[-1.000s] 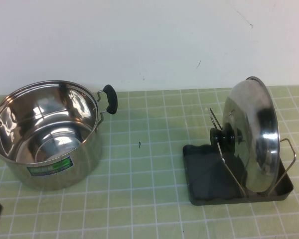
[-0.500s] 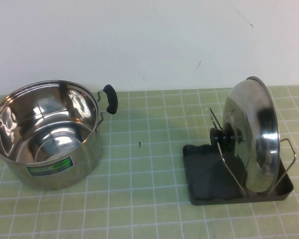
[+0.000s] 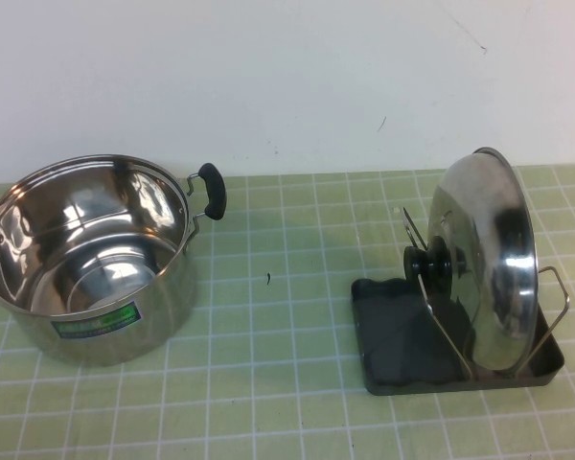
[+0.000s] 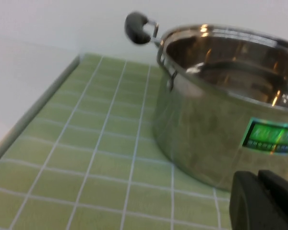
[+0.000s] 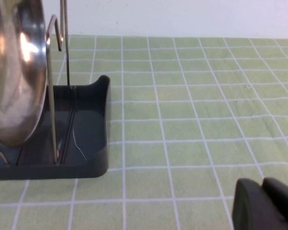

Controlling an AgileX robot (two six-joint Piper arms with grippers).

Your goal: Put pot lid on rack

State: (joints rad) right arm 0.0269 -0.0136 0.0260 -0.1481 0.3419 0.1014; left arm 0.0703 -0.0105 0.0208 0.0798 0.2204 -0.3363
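Observation:
The shiny steel pot lid (image 3: 487, 259) with its black knob (image 3: 431, 261) stands on edge in the rack (image 3: 393, 335), a dark grey tray with silver wire loops, at the right of the table. The lid also shows in the right wrist view (image 5: 14, 72), held between the wires over the rack's tray (image 5: 86, 158). My left gripper (image 4: 259, 201) is shut and empty, low beside the pot. My right gripper (image 5: 264, 203) is shut and empty, off to the side of the rack. Neither gripper shows in the high view.
A steel pot (image 3: 86, 278) with a green label and black handle (image 3: 212, 190) sits open at the left; it shows at the right of the left wrist view (image 4: 221, 100). A green checked mat (image 3: 278, 335) covers the table. A white wall stands behind.
A dark piece of the left arm at the high view's lower left corner one second ago has gone out of view. The lid, rack and pot have not moved.

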